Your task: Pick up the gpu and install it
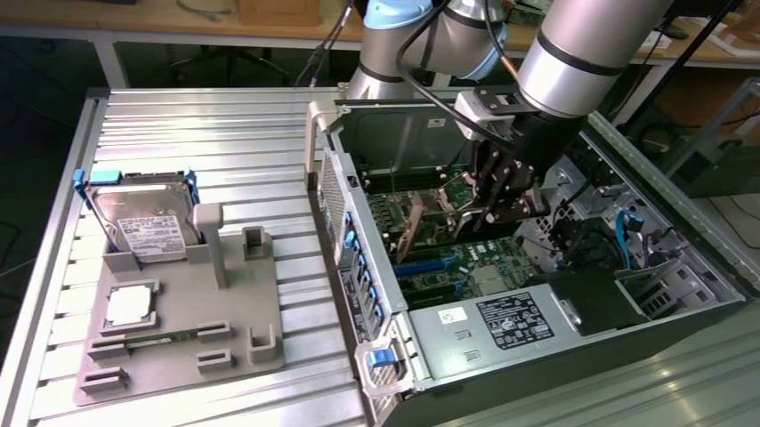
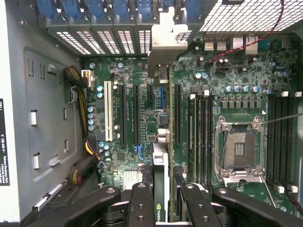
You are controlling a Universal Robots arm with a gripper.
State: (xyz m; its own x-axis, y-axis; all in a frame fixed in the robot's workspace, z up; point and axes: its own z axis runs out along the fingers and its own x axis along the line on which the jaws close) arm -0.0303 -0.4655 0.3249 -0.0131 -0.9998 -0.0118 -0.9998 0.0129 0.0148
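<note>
Exterior view: computer case (image 1: 499, 356) on ribbed metal table (image 1: 214, 133) (workbench (image 1: 142, 20) behind); wrist view, pincer (image 2: 161, 194) clamped on gpu (image 2: 161, 161).

On the ribbed metal tabletop (image 1: 202, 124), the grey plastic parts fixture (image 1: 178, 356) lies on the exterior view's left and the open black-and-silver computer case (image 1: 535, 329) on its right. The silver white-labelled hard drive (image 1: 149, 222) sits at the fixture's far end. Inside the case, the black-fingered tool (image 1: 493, 209) grips the thin green gpu card (image 2: 161, 170) edge-on over the green motherboard (image 2: 128, 118).
</note>
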